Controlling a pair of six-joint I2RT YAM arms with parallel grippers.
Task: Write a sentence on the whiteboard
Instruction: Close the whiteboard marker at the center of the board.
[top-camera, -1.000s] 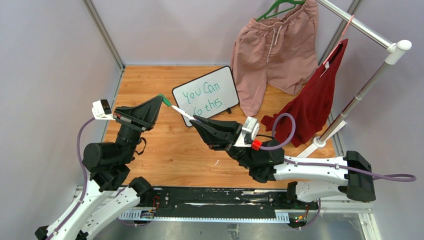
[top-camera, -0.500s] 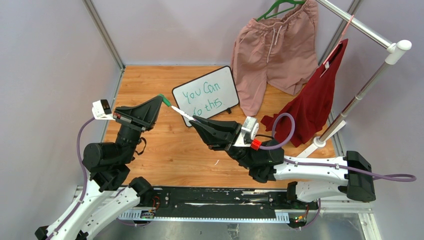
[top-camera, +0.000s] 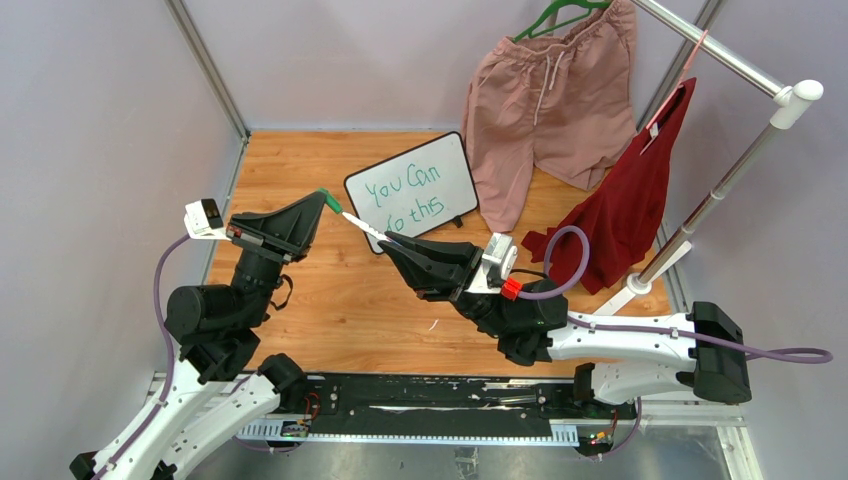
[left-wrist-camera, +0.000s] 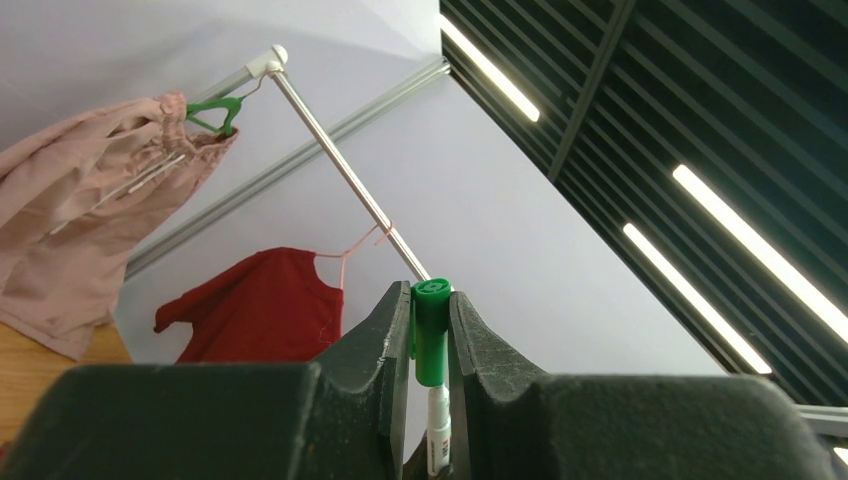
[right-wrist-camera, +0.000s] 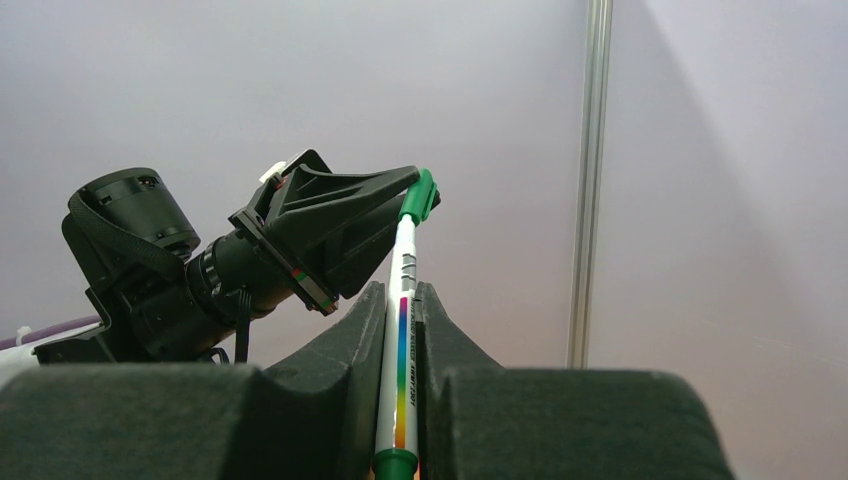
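The whiteboard (top-camera: 412, 190) stands propped at the upper middle of the top view, at the back of the wooden table, and the sentence (top-camera: 405, 192) "You Can do this" is on it in green, in two lines. Just below it the two arms meet. The left gripper (top-camera: 318, 200) pinches a green cap (top-camera: 327, 200), and the right gripper (top-camera: 395, 245) is pressed onto the white marker (top-camera: 365, 228), which runs between them. Pink shorts (top-camera: 545, 95) and a red top (top-camera: 630, 200) hang at the upper right.

The left wrist view shows the cap standing upright between its own fingers, with the marker's white barrel directly beneath it. The board is out of this frame.

The right wrist view shows the barrel clamped between its fingers and rising to the cap in the other gripper. The board is out of this frame too.

The writing looks finished, so I judge the step in hand to be capping. All the views show the cap and barrel in line; only the top view shows how near the board is. No view shows whether the cap is fully seated. If it is not, a release by the left gripper could drop it. A crooked push could make the barrel slip in the right grip, and a wide swing could knock the board over.
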